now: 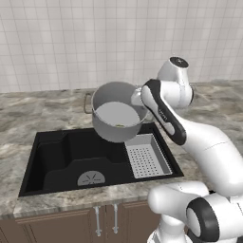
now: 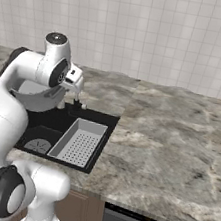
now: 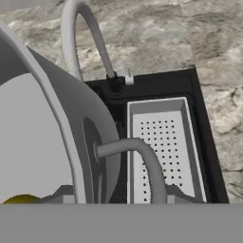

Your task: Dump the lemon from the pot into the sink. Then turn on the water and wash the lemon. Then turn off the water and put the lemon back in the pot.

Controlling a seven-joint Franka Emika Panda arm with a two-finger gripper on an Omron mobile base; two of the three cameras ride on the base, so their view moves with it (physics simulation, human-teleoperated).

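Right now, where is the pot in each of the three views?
Left base view: pot tilted, upper centre, above the sink.
Right base view: its grey side at left, mostly behind the arm.
Hand view: left half, handle at centre.
Shared landmark: the perforated tray.

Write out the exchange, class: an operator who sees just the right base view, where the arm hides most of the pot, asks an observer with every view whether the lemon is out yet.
Operator: Is the lemon in the sink?
Observer: No, the lemon lies inside the pot, against its lower wall.
Operator: How is the pot sitting?
Observer: It is lifted and tipped above the sink, with its mouth facing the counter's front.
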